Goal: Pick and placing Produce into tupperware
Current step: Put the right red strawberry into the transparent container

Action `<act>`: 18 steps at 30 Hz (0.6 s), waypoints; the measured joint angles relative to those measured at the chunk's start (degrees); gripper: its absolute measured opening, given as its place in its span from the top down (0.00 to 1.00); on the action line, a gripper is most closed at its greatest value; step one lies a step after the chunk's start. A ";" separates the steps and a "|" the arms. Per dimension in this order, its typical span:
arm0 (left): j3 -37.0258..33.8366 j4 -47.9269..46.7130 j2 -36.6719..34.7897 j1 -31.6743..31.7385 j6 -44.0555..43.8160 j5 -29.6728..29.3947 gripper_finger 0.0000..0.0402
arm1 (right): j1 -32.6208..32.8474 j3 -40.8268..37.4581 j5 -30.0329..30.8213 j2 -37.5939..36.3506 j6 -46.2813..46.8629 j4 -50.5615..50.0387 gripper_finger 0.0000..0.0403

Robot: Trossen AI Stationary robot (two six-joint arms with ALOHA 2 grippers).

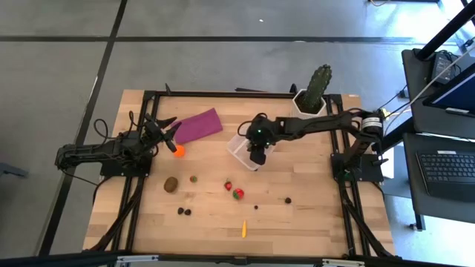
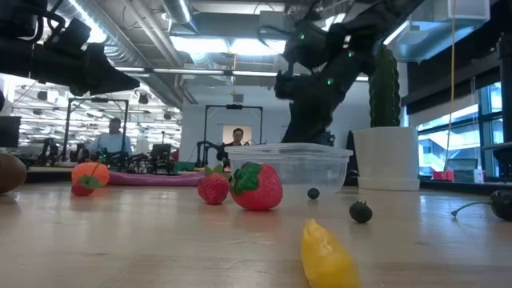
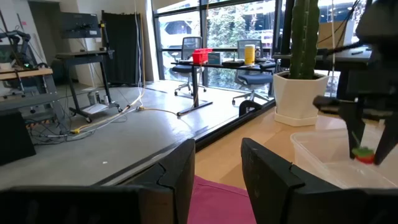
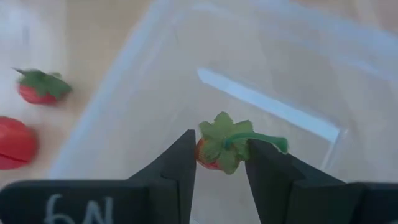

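Observation:
The clear tupperware (image 1: 239,147) stands on the table's middle, below my right gripper (image 4: 221,163). That gripper is shut on a small red strawberry (image 4: 210,155) with a green leaf top, over the box's open inside. Loose on the table lie an orange ball (image 1: 179,150), a brown kiwi (image 1: 171,184), three strawberries (image 1: 228,185) (image 1: 238,194), dark berries (image 1: 184,211) and a yellow piece (image 1: 244,228). My left gripper (image 1: 169,133) waits at the left, level and open, beside the orange ball, with nothing between its fingers. My right gripper pinches the strawberry between its two fingers, on the red body just under the leaf top (image 4: 227,140). The fingers slant down from the table's right and far side. The strawberry (image 3: 364,154) is lifted clear, hanging at the fingers' free ends above the tupperware's floor.
A purple cloth (image 1: 199,124) lies at the far left near my left gripper. A green cactus in a white pot (image 1: 315,93) stands just beyond the tupperware at the far edge. Bare wood lies along the near edge and at the right.

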 joint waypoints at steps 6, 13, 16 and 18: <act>0.00 -0.01 0.01 0.00 -0.02 0.00 0.69 | 0.00 0.00 0.45 3.22 0.50 -0.64 0.70; 0.00 0.01 0.01 -0.01 -0.02 0.00 0.69 | 0.00 0.00 0.68 4.90 0.50 -1.03 0.70; -0.02 0.01 0.01 -0.01 -0.02 0.00 0.69 | 0.00 0.00 0.68 4.41 0.48 -0.93 0.68; -0.01 0.01 0.01 -0.01 0.02 0.00 0.69 | 0.00 0.02 0.66 4.23 0.48 -0.28 0.66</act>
